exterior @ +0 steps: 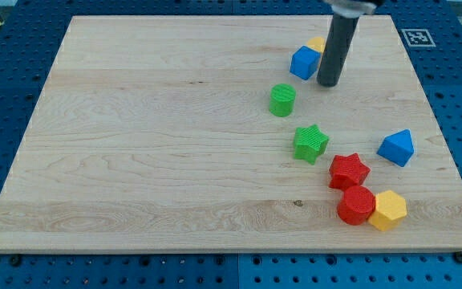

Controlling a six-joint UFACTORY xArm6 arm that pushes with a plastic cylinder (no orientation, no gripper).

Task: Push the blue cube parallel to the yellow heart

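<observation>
The blue cube (304, 62) lies near the view's top right of the wooden board (135, 160). Just behind it, a yellow block (317, 43) shows only as a small corner; the rod hides the rest, so its shape cannot be made out. My tip (328, 83) rests on the board just right of the blue cube, very close to its right side; contact cannot be told.
A green cylinder (282, 100) and a green star (310, 144) lie below the cube. A red star (349, 170), a red cylinder (355, 205) and a yellow hexagon (387, 210) cluster at lower right. Another blue block (397, 148) lies at right.
</observation>
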